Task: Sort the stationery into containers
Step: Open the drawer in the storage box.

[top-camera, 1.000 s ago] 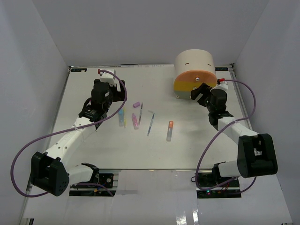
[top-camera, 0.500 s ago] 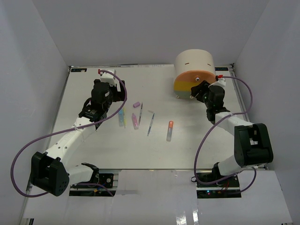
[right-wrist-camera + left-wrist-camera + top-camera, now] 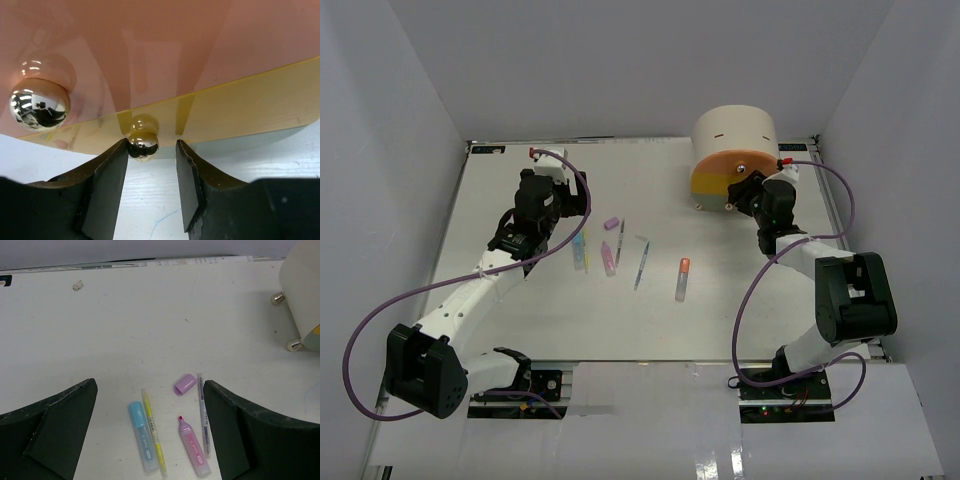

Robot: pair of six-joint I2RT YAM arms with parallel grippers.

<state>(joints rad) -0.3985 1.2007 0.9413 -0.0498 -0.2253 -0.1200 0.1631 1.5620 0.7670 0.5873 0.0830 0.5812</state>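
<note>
My right hand (image 3: 151,148) stands half open around the yellow drawer's (image 3: 240,100) knob (image 3: 142,145), not clamped, at the organiser (image 3: 735,135) far right. My left hand (image 3: 150,384) gapes wide above the blue marker (image 3: 140,436), pink marker (image 3: 194,446) and purple cap (image 3: 185,384), which lie near the middle of the surface (image 3: 125,315).

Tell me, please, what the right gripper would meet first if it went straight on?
Probably the small knob between the fingers of the right gripper, then the yellow drawer just behind it; depth is hard to judge.
</note>
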